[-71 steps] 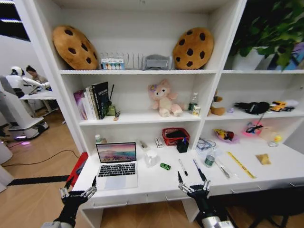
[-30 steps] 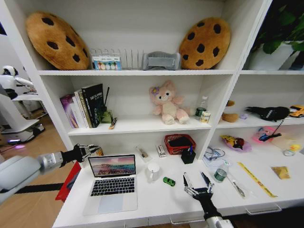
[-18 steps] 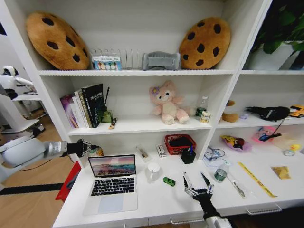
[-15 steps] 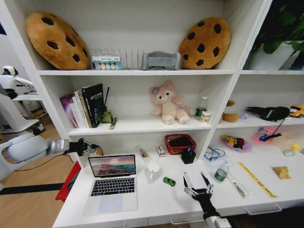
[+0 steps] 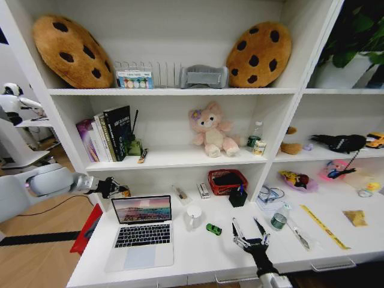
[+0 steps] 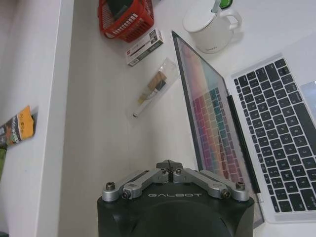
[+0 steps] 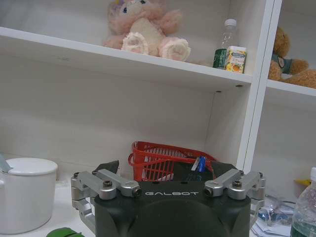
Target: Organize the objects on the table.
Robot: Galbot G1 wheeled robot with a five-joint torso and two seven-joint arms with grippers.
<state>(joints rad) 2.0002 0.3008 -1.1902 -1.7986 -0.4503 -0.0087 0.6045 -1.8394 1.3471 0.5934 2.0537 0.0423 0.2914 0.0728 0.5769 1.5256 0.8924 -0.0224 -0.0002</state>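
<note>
At about ten o'clock from the open silver laptop (image 5: 144,230), behind its raised screen, the left gripper (image 5: 114,188) hovers with its fingers pressed together, empty. The right gripper (image 5: 251,235) waits at four o'clock of the green toy car (image 5: 209,228), fingers spread. A careless push could fold the lid hard or scrape the display. The left wrist view reveals a wrapped brush (image 6: 153,89) behind the screen on the table (image 5: 204,255).

Left gripper (image 5: 114,188) — fingertips visible just past laptop (image 5: 141,231) lid, 10 o'clock of it; closed. Green toy car (image 7: 60,232) cut off by frame edge. Pens at 3 o'clock of car — too small to separate.
</note>
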